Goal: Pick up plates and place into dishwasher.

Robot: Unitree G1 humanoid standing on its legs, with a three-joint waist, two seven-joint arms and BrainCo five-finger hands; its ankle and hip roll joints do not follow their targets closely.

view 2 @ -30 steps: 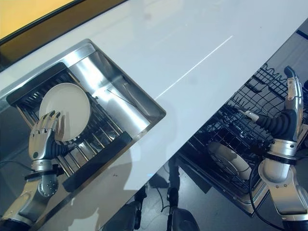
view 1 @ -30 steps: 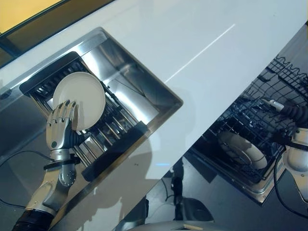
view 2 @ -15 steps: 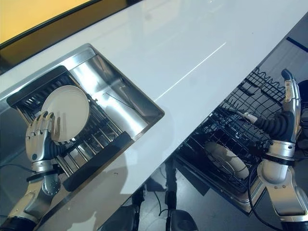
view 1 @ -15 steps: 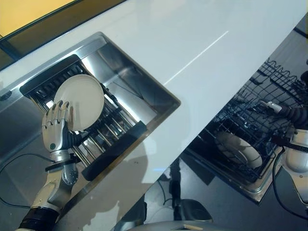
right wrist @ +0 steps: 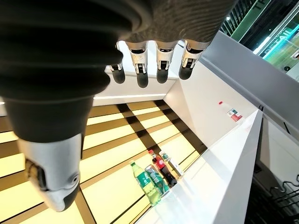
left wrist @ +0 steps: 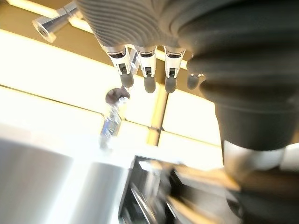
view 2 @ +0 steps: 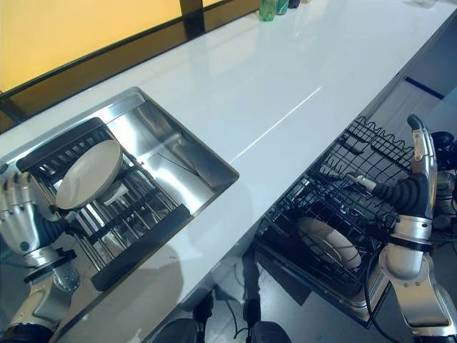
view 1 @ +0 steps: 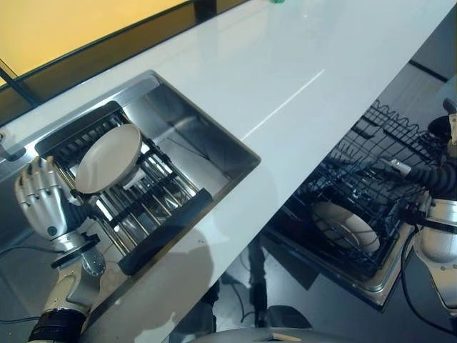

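Observation:
A cream plate (view 1: 108, 148) leans on the wire rack (view 1: 153, 193) inside the steel sink (view 1: 207, 139). My left hand (view 1: 41, 204) hovers just left of the plate's lower rim, open and holding nothing; its fingers (left wrist: 147, 77) point at the window. On the right, the pulled-out black dishwasher rack (view 2: 343, 193) holds a second cream plate (view 2: 328, 243). My right hand (view 2: 423, 164) stands upright at the rack's right side, open and empty, with its fingers (right wrist: 140, 70) straight.
A long white countertop (view 1: 285, 78) runs between the sink and the dishwasher. A chrome faucet (left wrist: 112, 116) stands behind the sink. Several bottles (right wrist: 154, 177) stand at the counter's far end. A dark bar (view 1: 164, 232) edges the sink rack at the front.
My left hand has come off the plate's face and drawn back to the left; the plate now stands more steeply on the rack. The camera has tilted up. The right hand has hardly moved.

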